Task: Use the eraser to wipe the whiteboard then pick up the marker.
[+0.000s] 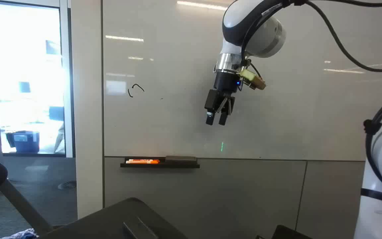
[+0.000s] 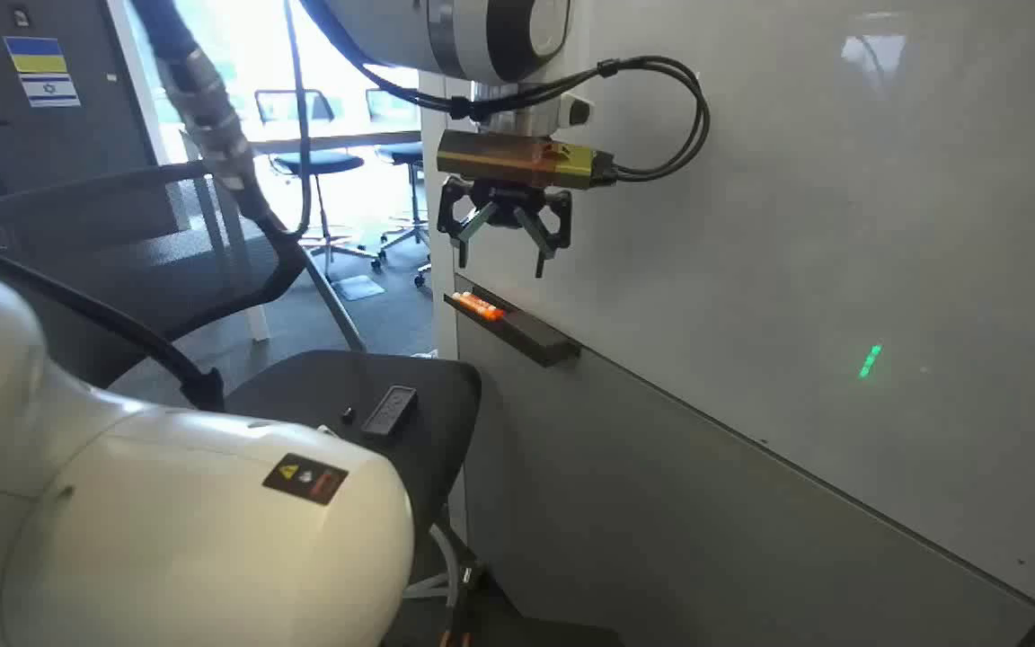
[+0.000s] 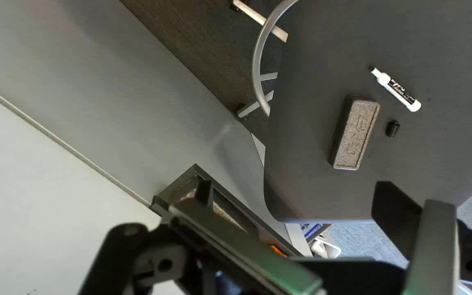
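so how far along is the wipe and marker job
Done: no wiping I can confirm; black strokes mark the whiteboard. In hand: nothing; the gripper hangs open. Left, apparently: grip the eraser on the chair seat or the dark block in the tray, wipe the strokes, then take an orange marker from the tray or the white marker from the seat.

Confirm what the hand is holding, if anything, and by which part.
Nothing is held. The hand hangs open in front of the whiteboard, its jaws apart with nothing between them.
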### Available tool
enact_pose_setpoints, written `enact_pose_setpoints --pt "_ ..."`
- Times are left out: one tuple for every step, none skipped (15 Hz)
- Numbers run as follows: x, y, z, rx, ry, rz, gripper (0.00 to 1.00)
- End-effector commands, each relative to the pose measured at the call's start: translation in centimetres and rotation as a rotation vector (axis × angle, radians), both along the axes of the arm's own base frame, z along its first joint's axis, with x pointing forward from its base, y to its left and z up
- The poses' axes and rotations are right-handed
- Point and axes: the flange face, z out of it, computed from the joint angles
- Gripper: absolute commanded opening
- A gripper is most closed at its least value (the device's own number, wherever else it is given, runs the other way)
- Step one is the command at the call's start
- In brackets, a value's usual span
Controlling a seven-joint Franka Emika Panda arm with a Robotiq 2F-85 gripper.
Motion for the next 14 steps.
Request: enact_pose_setpoints --pt "0.1 0.0 0.2 -0.001 -0.004 0.0 1.0" --pt "0.1 -0.1 0.5 -0.002 -0.009 -0.001 1.0" --pt "0.2 -0.1 0.7 -0.003 -0.014 -0.002 1.0" --pt "0.2 -0.1 0.9 -0.003 -0.017 -0.002 1.0" --pt "0.2 -0.1 0.9 -0.003 -0.017 -0.002 1.0" --pt "0.2 -0.1 0.9 -0.003 -0.017 -0.002 1.0" --pt "0.2 -0.1 0.9 -0.003 -0.017 -0.002 1.0" --pt "0.2 -0.1 0.9 -0.003 -0.017 -0.002 1.0" --pt "0.2 -0.1 0.9 -0.003 -0.017 -0.002 1.0" --pt "0.2 -0.1 0.9 -0.003 -0.017 -0.002 1.0" --pt "0.3 0.5 0.3 -0.01 -0.018 0.008 1.0" --pt "0.5 1.8 -0.7 -0.007 -0.019 0.024 1.0" --pt "0.7 2.9 -1.6 -0.011 -0.009 0.033 1.0" --pt "0.8 4.2 -2.5 -0.011 0.0 0.06 1.0"
